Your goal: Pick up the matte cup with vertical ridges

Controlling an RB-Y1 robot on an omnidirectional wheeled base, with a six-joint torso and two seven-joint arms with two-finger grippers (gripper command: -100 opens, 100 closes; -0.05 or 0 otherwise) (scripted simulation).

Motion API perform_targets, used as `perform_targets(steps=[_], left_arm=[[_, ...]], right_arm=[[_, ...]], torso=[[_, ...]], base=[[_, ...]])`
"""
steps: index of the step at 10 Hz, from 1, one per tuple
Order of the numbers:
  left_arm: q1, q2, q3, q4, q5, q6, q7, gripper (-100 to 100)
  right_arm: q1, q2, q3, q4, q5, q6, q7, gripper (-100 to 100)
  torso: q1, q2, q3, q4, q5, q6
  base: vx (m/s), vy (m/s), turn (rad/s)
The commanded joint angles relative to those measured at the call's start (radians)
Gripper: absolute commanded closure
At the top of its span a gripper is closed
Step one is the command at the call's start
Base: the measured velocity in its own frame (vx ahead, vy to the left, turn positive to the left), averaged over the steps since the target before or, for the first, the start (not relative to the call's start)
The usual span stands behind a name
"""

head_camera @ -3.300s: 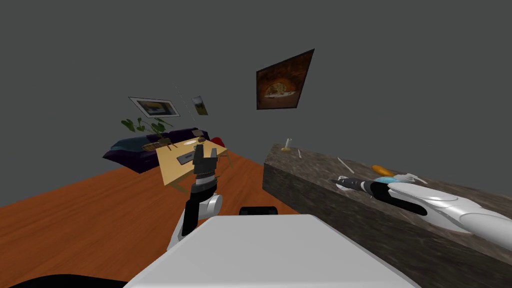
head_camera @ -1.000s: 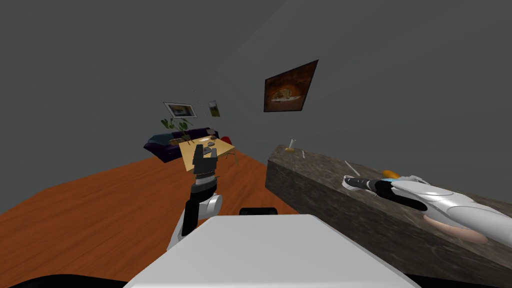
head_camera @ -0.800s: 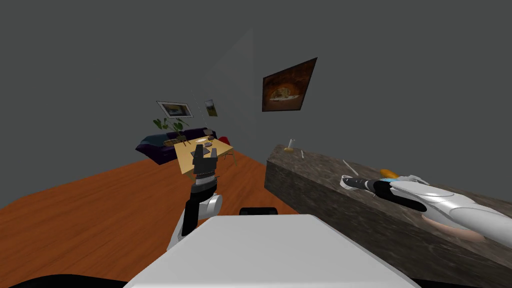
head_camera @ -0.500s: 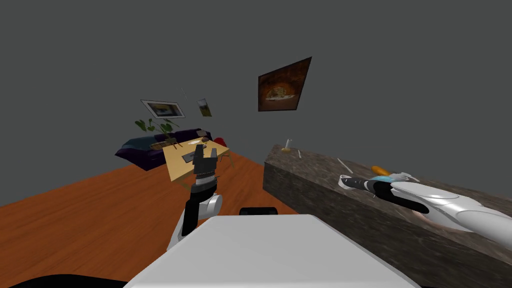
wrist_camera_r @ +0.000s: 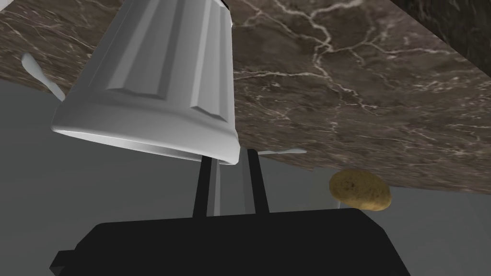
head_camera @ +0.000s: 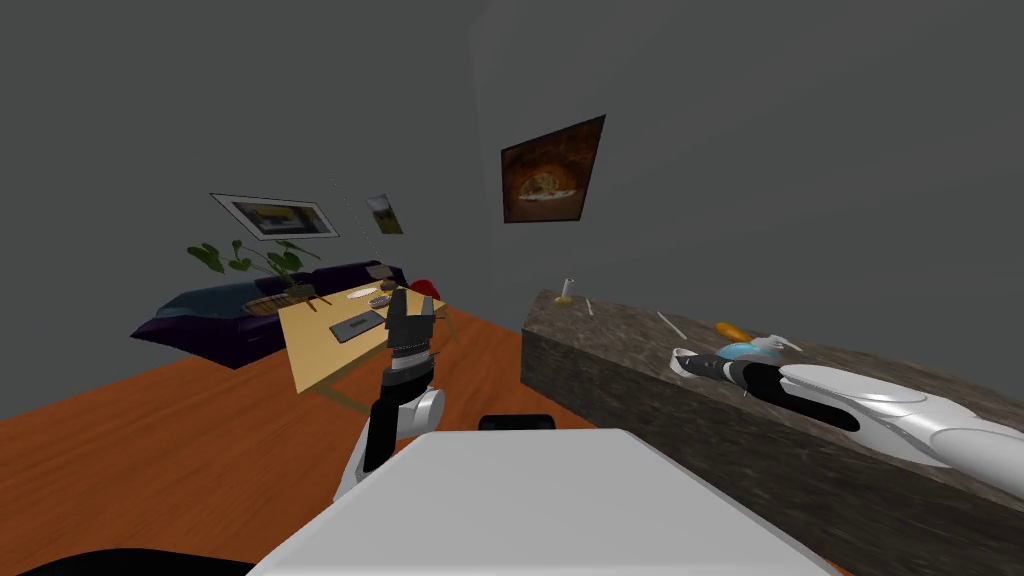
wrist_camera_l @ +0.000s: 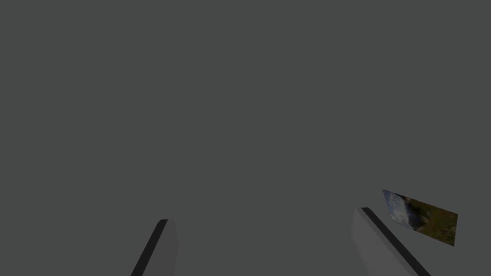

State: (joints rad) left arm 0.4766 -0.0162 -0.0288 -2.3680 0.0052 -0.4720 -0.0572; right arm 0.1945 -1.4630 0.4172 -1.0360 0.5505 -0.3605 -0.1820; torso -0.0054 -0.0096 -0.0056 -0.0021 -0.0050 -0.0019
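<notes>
The cup [wrist_camera_r: 158,81] is white and matte with raised vertical ridges. My right gripper [wrist_camera_r: 230,160] is shut on its wall near the rim, one thin finger on each side. In the head view the cup [head_camera: 684,362] shows as a small white shape at the tip of my right arm, over the dark marbled counter [head_camera: 620,350]. My left gripper [head_camera: 410,318] is held up in front of my chest, away from the counter. Its fingers [wrist_camera_l: 165,239] stand well apart with nothing between them.
On the counter lie an orange thing [head_camera: 732,330], a blue thing [head_camera: 742,350], thin white utensils [head_camera: 670,325] and a small bottle [head_camera: 567,290] at the far end. A wooden table [head_camera: 320,350] and dark sofa [head_camera: 230,310] stand across the orange wood floor [head_camera: 180,440].
The whole head view has swung, so I have turned; the table and sofa now sit further left. The right gripper keeps its hold on the cup. The left arm has not moved.
</notes>
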Motion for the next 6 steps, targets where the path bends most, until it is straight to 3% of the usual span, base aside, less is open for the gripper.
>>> perform_targets(steps=[1, 2, 3, 5, 6], left_arm=[[0.0, 0.0, 0.0, 0.0, 0.0, 0.0, 0.0, 0], [0.0, 0.0, 0.0, 0.0, 0.0, 0.0, 0.0, 0], [0.0, 0.0, 0.0, 0.0, 0.0, 0.0, 0.0, 0], [0.0, 0.0, 0.0, 0.0, 0.0, 0.0, 0.0, 0], [0.0, 0.0, 0.0, 0.0, 0.0, 0.0, 0.0, 0]], right_arm=[[0.037, -0.002, -0.023, -0.039, -0.003, -0.002, 0.01, 100], [0.07, -0.017, -0.064, -0.067, -0.004, 0.009, 0.042, 100], [0.096, -0.017, -0.092, -0.094, -0.004, 0.009, 0.042, 100], [0.118, -0.017, -0.094, -0.126, -0.004, 0.009, 0.042, 100], [0.167, -0.033, -0.146, -0.167, -0.006, 0.019, 0.075, 100]], torso=[[0.0, 0.0, 0.0, 0.0, 0.0, 0.0], [-0.001, 0.0, 0.0, 0.0, -0.001, -0.003], [-0.002, -0.002, -0.001, 0.0, 0.001, 0.002], [0.0, -0.001, -0.001, 0.0, 0.0, -0.004], [-0.001, 0.003, 0.001, 0.001, 0.0, -0.003]], base=[[0.075, 0.008, 0.011], [0.143, -0.018, -0.323], [0.17, 0.012, -0.254], [0.045, 0.005, 0.032], [0.083, 0.009, -0.232]])
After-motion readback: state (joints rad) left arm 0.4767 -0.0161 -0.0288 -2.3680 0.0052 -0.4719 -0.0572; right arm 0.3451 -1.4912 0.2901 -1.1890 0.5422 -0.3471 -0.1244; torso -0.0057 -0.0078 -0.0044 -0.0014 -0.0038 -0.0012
